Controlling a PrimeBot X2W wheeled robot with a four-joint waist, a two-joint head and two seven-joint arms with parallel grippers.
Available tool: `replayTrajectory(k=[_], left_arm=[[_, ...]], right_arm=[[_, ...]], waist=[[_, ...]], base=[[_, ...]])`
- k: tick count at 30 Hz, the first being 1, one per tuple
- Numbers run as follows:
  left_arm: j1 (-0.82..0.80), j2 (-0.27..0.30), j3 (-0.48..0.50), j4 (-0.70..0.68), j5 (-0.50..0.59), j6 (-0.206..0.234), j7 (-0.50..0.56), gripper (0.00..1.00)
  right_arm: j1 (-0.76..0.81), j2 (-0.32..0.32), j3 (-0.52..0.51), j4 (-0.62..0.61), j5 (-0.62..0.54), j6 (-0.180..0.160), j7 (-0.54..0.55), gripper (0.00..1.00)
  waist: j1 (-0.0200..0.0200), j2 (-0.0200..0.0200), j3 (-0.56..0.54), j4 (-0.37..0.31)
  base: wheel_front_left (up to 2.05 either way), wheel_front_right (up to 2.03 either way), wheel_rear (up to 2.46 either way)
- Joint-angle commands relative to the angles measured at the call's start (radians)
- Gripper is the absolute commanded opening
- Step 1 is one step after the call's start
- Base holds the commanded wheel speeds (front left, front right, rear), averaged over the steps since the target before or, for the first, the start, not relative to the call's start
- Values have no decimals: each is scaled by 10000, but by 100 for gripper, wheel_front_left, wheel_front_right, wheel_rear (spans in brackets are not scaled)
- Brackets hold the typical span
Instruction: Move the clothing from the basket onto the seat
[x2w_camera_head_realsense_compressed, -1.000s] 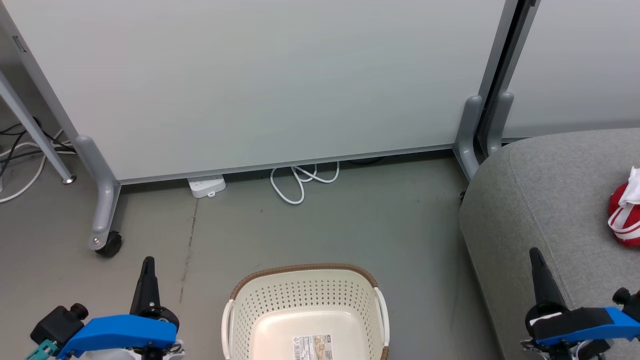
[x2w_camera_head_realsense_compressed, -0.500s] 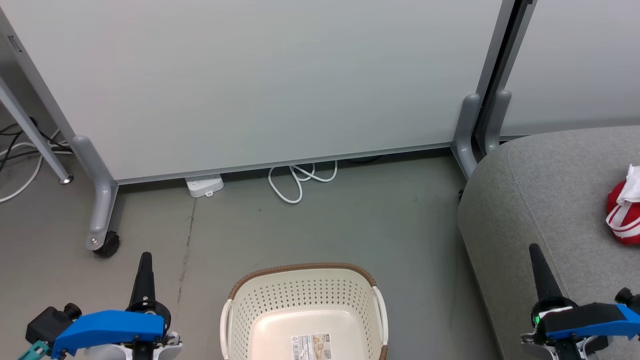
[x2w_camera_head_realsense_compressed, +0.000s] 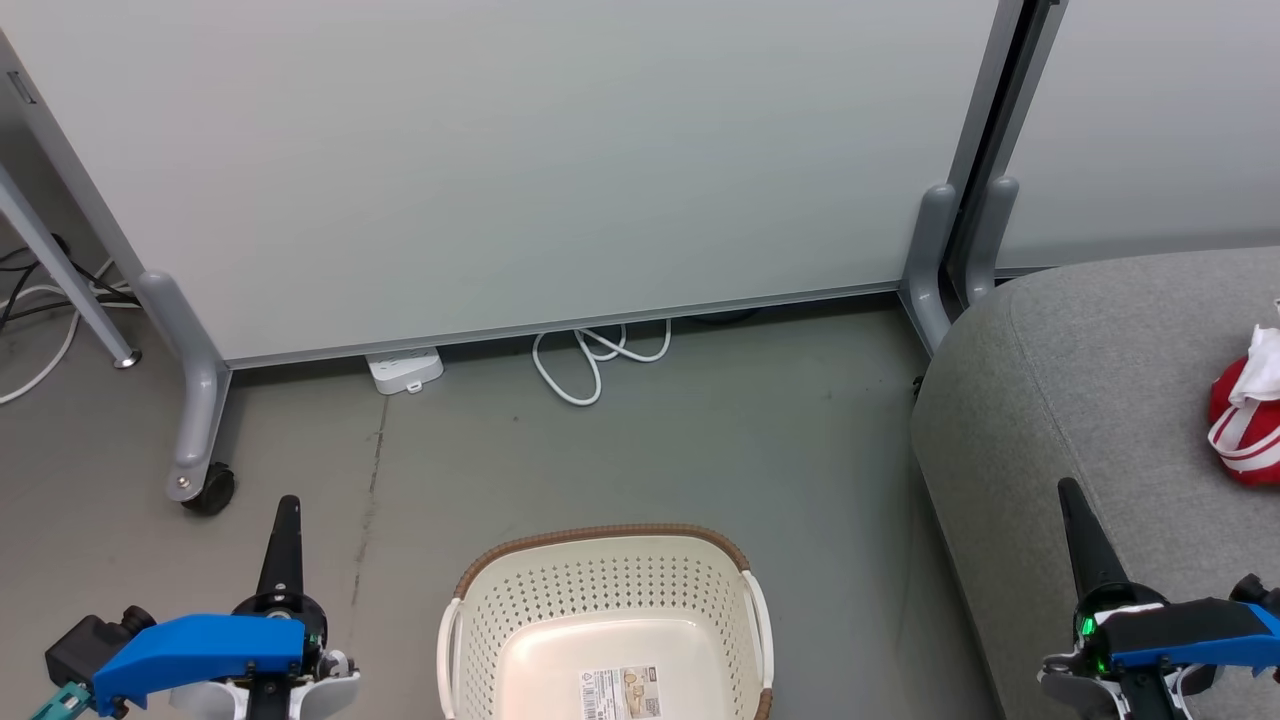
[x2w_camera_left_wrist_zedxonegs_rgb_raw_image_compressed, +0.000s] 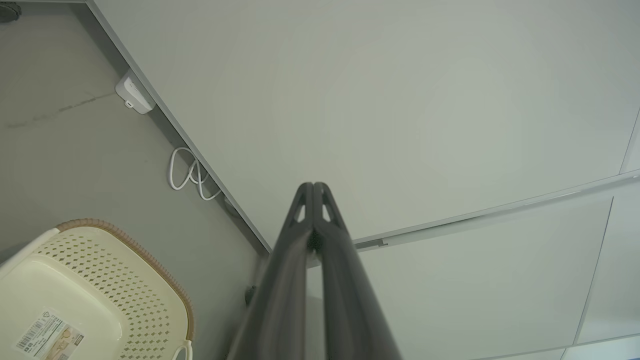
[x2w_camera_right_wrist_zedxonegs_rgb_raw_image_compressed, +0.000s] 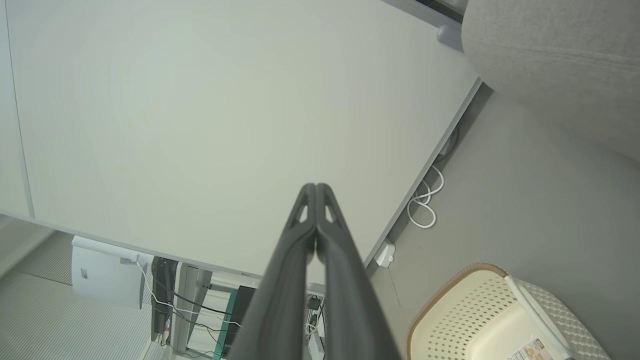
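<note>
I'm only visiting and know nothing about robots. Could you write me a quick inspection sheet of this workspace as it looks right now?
Surface: grey floor, bare around the basket.
Job's things: basket stands on the floor, its visible part holding just a label; red-and-white clothing lies on the grey seat at the right.
Clutter: nothing seen.
Tools: left tool and right tool are both shut and hold nothing.
Cables: white cable looped beside a power strip; more cables at far left.
Surroundings: pale partition panels, one foot on a caster.
</note>
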Motion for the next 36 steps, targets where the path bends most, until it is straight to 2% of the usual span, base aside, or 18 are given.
replayTrajectory(k=[1,36], left_arm=[[-212,12,54,-94,-187,-71,70,0],[-368,9,290,-166,-2983,-113,769,0]], right_arm=[[-206,11,-24,-95,225,3,91,0],[-360,85,-139,-123,3089,4,788,0]], waist=[[0,-1,2,-3],[0,-1,79,-141]], base=[[0,0,0],[0,0,0]])
